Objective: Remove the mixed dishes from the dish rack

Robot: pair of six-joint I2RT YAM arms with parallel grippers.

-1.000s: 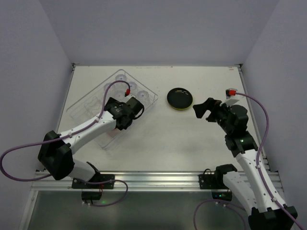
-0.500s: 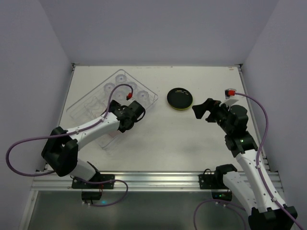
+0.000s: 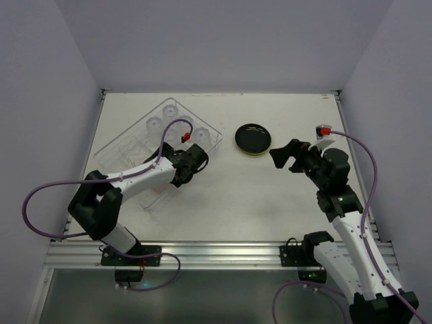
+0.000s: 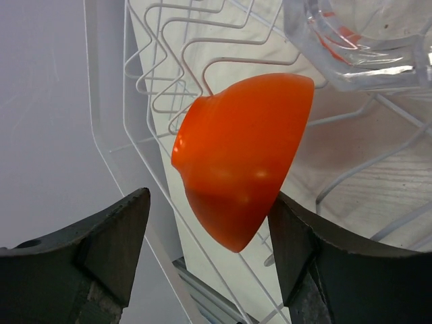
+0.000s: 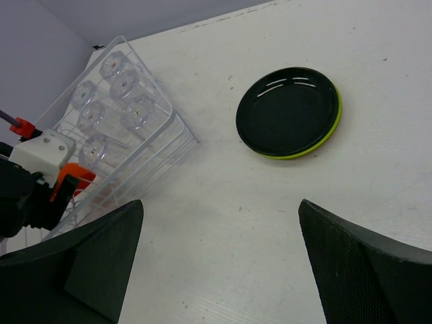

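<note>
While left fingers (image 4: 111, 236) gape around the bowl (image 4: 239, 165), its inside hidden, right fingers (image 5: 94, 260) gape.

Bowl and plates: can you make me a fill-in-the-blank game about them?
1. The bowl in the wire rack is colored ____.
2. The top plate resting on the green plate is colored ____.
3. The left tool is open, with the bowl ____ its two fingers.

Missing words: orange, black, between.
</note>
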